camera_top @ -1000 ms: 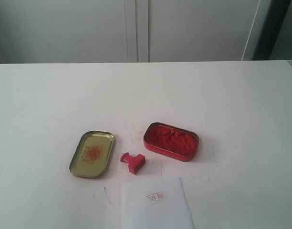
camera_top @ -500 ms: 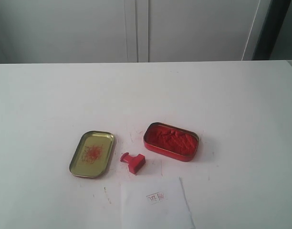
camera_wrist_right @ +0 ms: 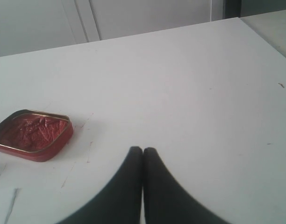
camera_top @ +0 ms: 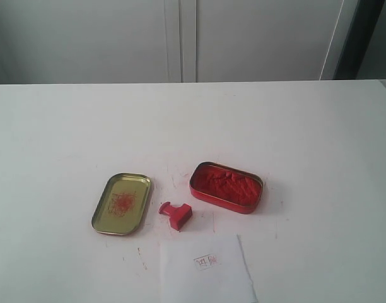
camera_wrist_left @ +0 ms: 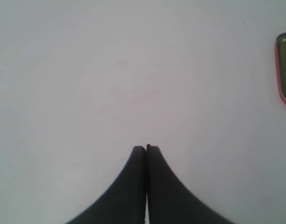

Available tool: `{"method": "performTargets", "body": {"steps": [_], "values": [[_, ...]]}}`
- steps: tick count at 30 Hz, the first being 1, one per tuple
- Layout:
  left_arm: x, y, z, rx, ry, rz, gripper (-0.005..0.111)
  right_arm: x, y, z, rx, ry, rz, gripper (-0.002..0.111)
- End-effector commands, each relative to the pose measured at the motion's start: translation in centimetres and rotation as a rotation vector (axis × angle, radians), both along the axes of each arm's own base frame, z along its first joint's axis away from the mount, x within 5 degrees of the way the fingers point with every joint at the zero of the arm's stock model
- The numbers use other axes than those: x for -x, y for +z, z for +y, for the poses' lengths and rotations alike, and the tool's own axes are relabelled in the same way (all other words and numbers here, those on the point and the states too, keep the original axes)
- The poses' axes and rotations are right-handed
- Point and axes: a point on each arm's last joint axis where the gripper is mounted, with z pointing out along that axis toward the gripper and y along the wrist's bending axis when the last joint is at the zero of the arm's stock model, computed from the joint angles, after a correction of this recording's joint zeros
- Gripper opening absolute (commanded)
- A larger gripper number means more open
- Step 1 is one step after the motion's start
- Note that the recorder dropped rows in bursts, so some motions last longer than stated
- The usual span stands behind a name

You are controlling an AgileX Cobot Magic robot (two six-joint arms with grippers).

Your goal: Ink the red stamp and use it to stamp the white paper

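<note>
Item: red stamp [camera_top: 175, 214] is lying on its side at the white paper's [camera_top: 180, 278] twelve o'clock, ungripped, while the left gripper [camera_wrist_left: 146, 148], pinched shut and empty like the right gripper [camera_wrist_right: 142, 150], having just slipped off the overview's nine o'clock edge, is leaving the stamping idle.

white paper [camera_top: 209, 281] cropped, its print [camera_top: 205, 261] illegible

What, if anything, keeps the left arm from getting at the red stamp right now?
Probably nothing, so likely yes: the stamp lies on its side in the open, apart from the lid and the tin. The left fingers are shut, so they must open first.
</note>
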Motion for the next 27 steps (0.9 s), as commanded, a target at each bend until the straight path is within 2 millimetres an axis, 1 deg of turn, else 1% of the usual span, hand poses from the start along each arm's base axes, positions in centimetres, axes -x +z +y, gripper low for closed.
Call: {"method": "performTargets", "body": {"steps": [1,8,11,27], "values": [[0.6,-1.5,0.0,-0.008,0.005,-0.075,0.000,0.0,0.0,0.0,0.001,-0.002,-0.013,0.000],[1.5,-3.9,0.1,-0.026,0.005,-0.164,0.000,0.0,0.0,0.0,0.001,-0.002,-0.013,0.000],[1.7,-4.5,0.1,-0.034,0.015,-0.178,0.000,0.0,0.0,0.0,0.001,-0.002,-0.013,0.000],[1.7,-4.6,0.2,-0.037,0.035,-0.172,0.000,0.0,0.0,0.0,0.001,-0.002,-0.013,0.000]]}}
